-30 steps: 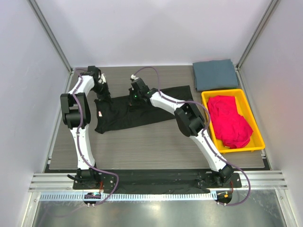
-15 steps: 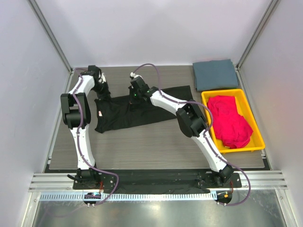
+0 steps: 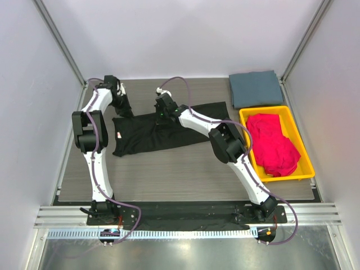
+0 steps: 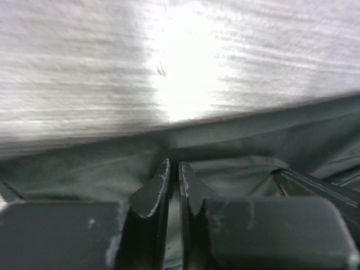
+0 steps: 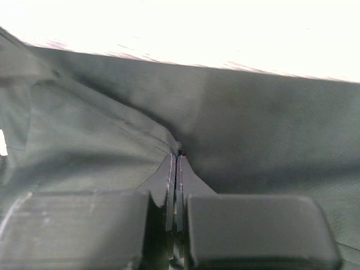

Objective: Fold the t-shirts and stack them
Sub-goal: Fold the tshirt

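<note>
Black cloth fills part of both wrist views: the black t-shirt (image 3: 143, 138) lies spread across the far middle of the table (image 3: 185, 169), its small red-white neck label (image 3: 119, 135) showing near the left end. My right pincer (image 5: 176, 154) is clamped on a pucker of that cloth along the shirt's far edge, jaws pressed together with the fabric drawn up between them. My left pincer (image 4: 173, 166) sits at the far left corner of the same shirt, jaws narrow with only a thin slit between; I cannot tell whether any cloth is caught there.

The right arm (image 3: 225, 143) stretches diagonally over the shirt's right half and hides part of it from above. The left arm (image 3: 90, 129) reaches up the left side of the table, beside the shirt. Purple cables (image 3: 180, 81) loop off both arms.

In the far right corner a slate grey-blue t-shirt (image 3: 256, 89) lies folded flat. Just near of it stands a yellow plastic tray (image 3: 264, 109) holding crumpled magenta-red t-shirts (image 3: 273, 145), close beside the black one's right end.

The table is grey-brown wood grain; under the left wrist it glares white. Pale walls (image 3: 185, 39) close the far side, left and right, with aluminium uprights (image 3: 62, 45) in the corners. An aluminium rail (image 3: 185, 216) runs along the near edge, carrying both arm bases.
</note>
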`<control>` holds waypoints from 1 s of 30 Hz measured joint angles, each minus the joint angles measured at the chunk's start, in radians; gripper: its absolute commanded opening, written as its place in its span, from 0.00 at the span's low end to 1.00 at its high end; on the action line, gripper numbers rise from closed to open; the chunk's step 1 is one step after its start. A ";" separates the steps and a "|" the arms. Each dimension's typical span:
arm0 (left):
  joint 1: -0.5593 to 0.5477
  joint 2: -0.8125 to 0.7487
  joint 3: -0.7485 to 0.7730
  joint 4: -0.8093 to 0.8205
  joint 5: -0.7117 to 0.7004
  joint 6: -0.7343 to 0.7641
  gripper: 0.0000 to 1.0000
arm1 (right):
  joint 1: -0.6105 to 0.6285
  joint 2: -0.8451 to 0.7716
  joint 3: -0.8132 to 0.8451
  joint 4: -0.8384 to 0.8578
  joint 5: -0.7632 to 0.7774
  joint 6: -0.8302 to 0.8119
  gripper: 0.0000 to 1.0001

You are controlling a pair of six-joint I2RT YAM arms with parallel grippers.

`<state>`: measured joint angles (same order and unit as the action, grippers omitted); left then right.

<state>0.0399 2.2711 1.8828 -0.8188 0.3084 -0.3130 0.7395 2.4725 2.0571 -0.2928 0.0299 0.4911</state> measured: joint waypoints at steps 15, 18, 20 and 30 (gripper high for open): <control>0.002 -0.060 0.002 -0.037 -0.168 -0.019 0.23 | -0.002 -0.051 -0.101 0.042 0.064 0.009 0.23; -0.003 -0.181 -0.119 -0.047 -0.167 -0.033 0.23 | -0.004 -0.084 -0.117 0.023 0.084 0.013 0.23; -0.007 -0.282 -0.209 -0.052 -0.154 -0.048 0.23 | -0.008 -0.131 -0.147 0.014 0.101 0.020 0.23; -0.015 -0.509 -0.544 -0.024 -0.048 -0.104 0.22 | -0.045 -0.404 -0.356 0.005 0.134 0.044 0.23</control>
<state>0.0250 1.7618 1.3388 -0.8425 0.2607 -0.4168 0.6941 2.0686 1.7012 -0.2878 0.1638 0.5350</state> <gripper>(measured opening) 0.223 0.232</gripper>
